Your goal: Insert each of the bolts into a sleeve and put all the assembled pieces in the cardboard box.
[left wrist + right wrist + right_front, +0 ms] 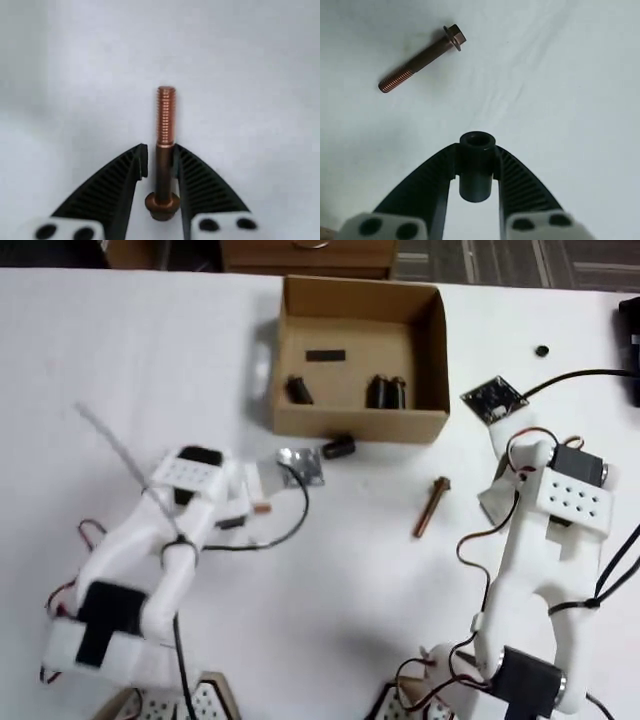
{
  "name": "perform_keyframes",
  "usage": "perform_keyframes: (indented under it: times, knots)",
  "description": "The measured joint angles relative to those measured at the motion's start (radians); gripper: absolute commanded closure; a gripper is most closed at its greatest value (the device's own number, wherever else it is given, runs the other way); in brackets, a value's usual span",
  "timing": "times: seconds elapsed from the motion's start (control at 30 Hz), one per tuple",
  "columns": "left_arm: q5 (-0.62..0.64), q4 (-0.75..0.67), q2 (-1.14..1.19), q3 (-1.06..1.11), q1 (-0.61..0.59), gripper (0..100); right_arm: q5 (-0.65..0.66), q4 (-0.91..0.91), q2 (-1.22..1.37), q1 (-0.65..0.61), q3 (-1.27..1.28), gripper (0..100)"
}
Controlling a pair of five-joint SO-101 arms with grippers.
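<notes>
My left gripper (160, 151) is open around a copper bolt (165, 125), its fingers either side of the shank just above the head, with the threaded end pointing away. In the high view this gripper (252, 504) sits left of centre, with the bolt tip (262, 507) poking out. My right gripper (476, 152) is shut on a black sleeve (476, 170), held upright with its bore showing. It hangs at the right of the table (497, 502). A second copper bolt (420, 60) lies loose on the white table (431, 506) between the arms. The cardboard box (360, 425) holds several black pieces (385, 392).
One black sleeve (338, 447) lies just outside the box's front wall, beside a small silver board (300, 466). Another small board (493, 398) with a cable sits right of the box. A small black object (541, 350) lies at the far right. Cables trail around both arm bases.
</notes>
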Motion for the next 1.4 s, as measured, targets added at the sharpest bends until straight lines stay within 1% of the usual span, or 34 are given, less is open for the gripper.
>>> perform_keyframes:
  times: [0.07, 0.23, 0.33, 0.4, 0.47, 0.5, 0.6, 0.77, 0.87, 0.9, 0.93, 1.03, 1.2, 1.4]
  knots:
    - [0.028, -0.002, -0.058, 0.008, -0.009, 81, 0.0, 0.0, 0.0, 0.0, 0.0, 97.8]
    - [0.044, -0.002, -0.169, 0.071, -0.012, 76, 0.0, -0.012, 0.0, 0.0, 0.0, 97.8]
    - [0.044, -0.002, -0.198, 0.097, -0.012, 75, 0.0, -0.026, 0.0, 0.0, 0.0, 97.8]
    - [0.086, -0.002, -0.219, 0.097, -0.012, 75, 0.0, -0.026, 0.0, 0.0, 0.0, 97.8]
    - [0.216, -0.002, -0.249, 0.097, -0.012, 75, 0.0, -0.026, 0.0, 0.0, 0.0, 97.8]
    - [0.313, -0.002, -0.267, 0.095, -0.014, 75, 0.0, -0.026, 0.0, 0.0, 0.0, 97.8]
    - [0.68, 0.017, -0.304, 0.064, -0.023, 75, 0.0, -0.026, 0.0, 0.0, 0.0, 97.8]
    - [1.335, 0.12, -0.315, 0.015, -0.023, 74, 0.0, -0.063, 0.0, 0.0, 0.0, 97.8]
    - [1.665, 0.183, -0.315, 0.012, -0.034, 74, 0.0, -0.068, 0.0, 0.0, 0.0, 97.8]
    - [1.76, 0.193, -0.315, 0.012, -0.037, 74, 0.0, -0.069, 0.0, 0.0, 0.0, 97.8]
    - [1.827, 0.198, -0.315, 0.012, -0.037, 74, 0.0, -0.069, 0.0, 0.0, 0.0, 97.8]
    - [1.938, 0.196, -0.315, 0.008, -0.061, 76, 0.0, -0.069, 0.0, 0.0, 0.0, 97.8]
    - [2.036, 0.176, -0.272, 0.006, -0.075, 87, 0.0, -0.069, 0.0, 0.0, 0.0, 97.8]
    - [2.101, 0.152, -0.083, -0.009, -0.02, 84, 0.0, -0.069, 0.0, 0.0, 0.0, 97.8]
